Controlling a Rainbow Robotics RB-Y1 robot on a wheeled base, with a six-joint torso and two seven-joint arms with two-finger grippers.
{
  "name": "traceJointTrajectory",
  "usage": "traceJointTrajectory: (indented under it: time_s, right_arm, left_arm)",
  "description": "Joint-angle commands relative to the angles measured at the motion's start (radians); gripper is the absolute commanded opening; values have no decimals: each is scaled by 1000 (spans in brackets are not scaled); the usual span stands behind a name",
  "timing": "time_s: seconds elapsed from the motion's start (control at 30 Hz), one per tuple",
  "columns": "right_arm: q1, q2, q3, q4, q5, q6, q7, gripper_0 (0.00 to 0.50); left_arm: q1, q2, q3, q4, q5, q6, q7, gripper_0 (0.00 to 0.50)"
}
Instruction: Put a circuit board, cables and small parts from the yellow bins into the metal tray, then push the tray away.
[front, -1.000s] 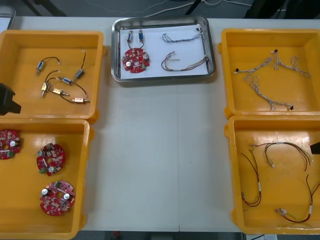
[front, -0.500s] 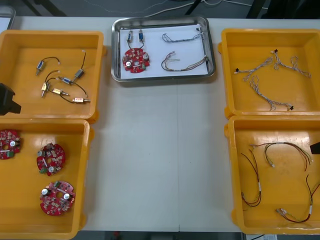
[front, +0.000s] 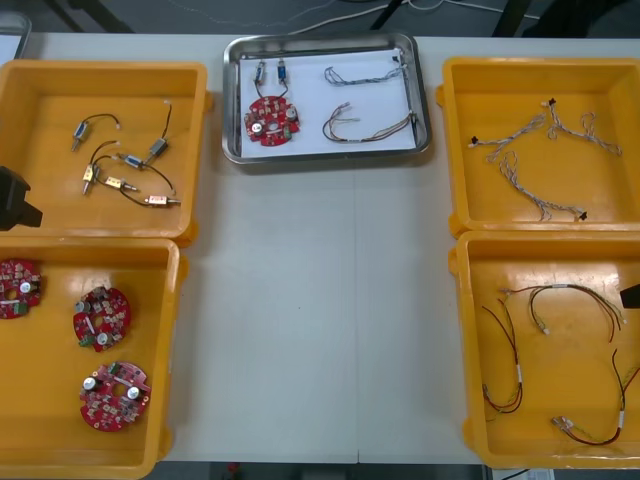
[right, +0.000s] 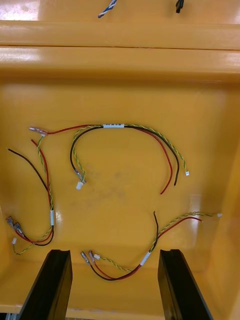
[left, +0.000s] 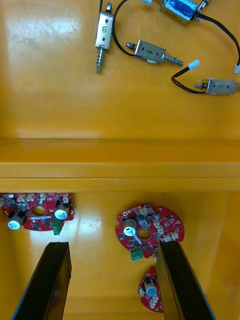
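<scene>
The metal tray (front: 231, 100) sat at the far middle of the light table (front: 320, 300), between the two far bins; on its white inside lay a round red circuit board (front: 272, 120), a pair of small metal parts (front: 270, 72) just beyond it, and two tray cables (front: 365, 100), one above the other, in the right half. The far left bin (front: 100, 66) held loose metal parts (front: 120, 160) with black leads; the near left bin (front: 90, 245) held three spare boards (front: 102, 318), well apart from each other. The far right bin (front: 540, 62) held twisted blue and white cables (front: 540, 150); the near right bin (front: 550, 238) held red and yellow cables (front: 560, 340) mixed with black wire, spread across its floor. The left gripper (left: 112, 247) hung over the near left bin, its jaws wide apart with nothing between them, two boards lying near its fingers; the right gripper (right: 114, 252) hung over the near right bin, its jaws likewise spread and gripping nothing, one cable lying on the bin floor between them.
</scene>
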Motion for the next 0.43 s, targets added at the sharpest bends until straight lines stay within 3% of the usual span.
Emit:
traceJointTrajectory:
  time_s: [0.03, 0.43]
  right_arm:
    - [14, 13, -32, -28, 7, -8, -26, 500]
    - [14, 13, -32, -28, 7, -8, -26, 500]
  left_arm:
    - [14, 46, 30, -28, -6, -1, -47, 500]
    - [14, 46, 30, -28, -6, -1, -47, 500]
